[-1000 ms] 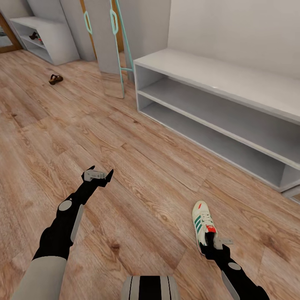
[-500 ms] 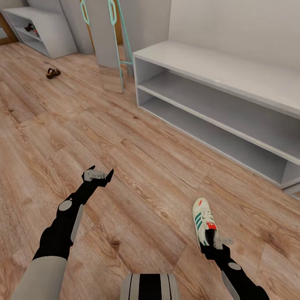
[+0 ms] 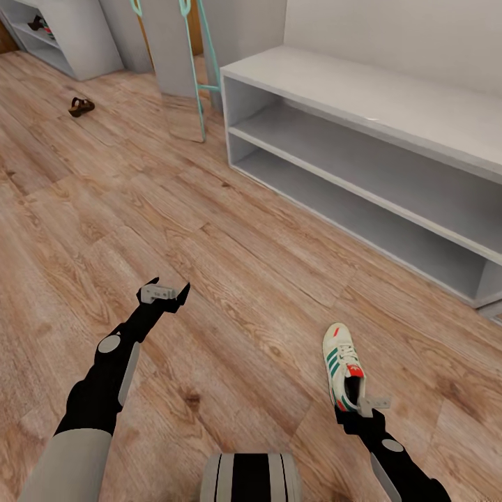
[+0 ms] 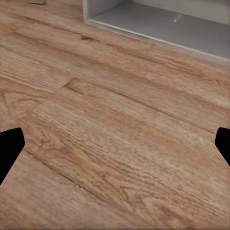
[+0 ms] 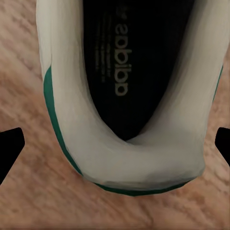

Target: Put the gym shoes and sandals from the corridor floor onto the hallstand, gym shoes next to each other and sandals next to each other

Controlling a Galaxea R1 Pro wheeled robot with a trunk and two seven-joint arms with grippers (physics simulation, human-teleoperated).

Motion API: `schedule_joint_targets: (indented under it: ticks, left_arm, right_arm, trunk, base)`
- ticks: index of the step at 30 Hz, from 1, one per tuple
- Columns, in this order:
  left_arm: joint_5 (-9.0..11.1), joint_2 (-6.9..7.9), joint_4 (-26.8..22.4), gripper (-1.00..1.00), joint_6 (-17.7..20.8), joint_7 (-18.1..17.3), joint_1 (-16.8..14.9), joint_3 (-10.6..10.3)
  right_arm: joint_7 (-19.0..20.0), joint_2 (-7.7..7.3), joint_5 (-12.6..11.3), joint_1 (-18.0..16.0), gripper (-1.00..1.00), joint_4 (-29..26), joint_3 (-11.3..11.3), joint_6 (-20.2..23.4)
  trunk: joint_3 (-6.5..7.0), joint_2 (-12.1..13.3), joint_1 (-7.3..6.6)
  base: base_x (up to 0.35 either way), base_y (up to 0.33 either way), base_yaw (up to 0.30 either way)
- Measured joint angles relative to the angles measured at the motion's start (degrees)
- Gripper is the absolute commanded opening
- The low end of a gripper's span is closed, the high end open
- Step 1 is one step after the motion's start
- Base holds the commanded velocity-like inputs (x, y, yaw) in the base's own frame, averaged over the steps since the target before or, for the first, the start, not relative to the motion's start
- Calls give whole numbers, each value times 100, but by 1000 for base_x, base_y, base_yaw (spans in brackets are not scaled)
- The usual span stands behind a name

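One gym shoe (image 3: 343, 369) is seen on the corridor floor (image 3: 230, 279) at lower right of the head view, toe pointing away from the robot, well apart from the long white two-shelf bench (image 3: 376, 160) along the wall. The right end effector (image 3: 364, 404) is placed at the shoe's heel w/ fingers spread wide; in the right wrist view the heel collar (image 5: 129, 153) sits between the finger tips, not clamped. The left end effector (image 3: 164, 291) is held over bare floor, fingers apart, nothing gripped. One sandal (image 3: 81, 107) lies far off at upper left, near the hallstand (image 3: 63, 38), on whose shelf another shoe (image 3: 38, 23) is glimpsed; type can't be told.
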Motion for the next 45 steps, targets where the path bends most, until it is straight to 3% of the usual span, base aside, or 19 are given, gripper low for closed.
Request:
schedule_joint_targets:
  ticks: [19, 29, 45]
  left_arm:
    - [-10, 6, 61, 100, -33, 15, 5, 6]
    - [-15, -1, 28, 100, -67, 45, 192, 0]
    - [-15, -1, 8, 100, -71, 60, 241, 0]
  right_arm:
    - [0, 0, -2, 0, 100, 0, 0, 0]
    - [0, 0, -2, 0, 100, 0, 0, 0]
    - [0, 0, -2, 0, 100, 0, 0, 0]
  trunk:
    - [-66, 0, 0]
    - [-68, 0, -1]
    - [-68, 0, 0]
  base:
    - [0, 0, 0]
    - [28, 0, 0]
    - [9, 0, 0]
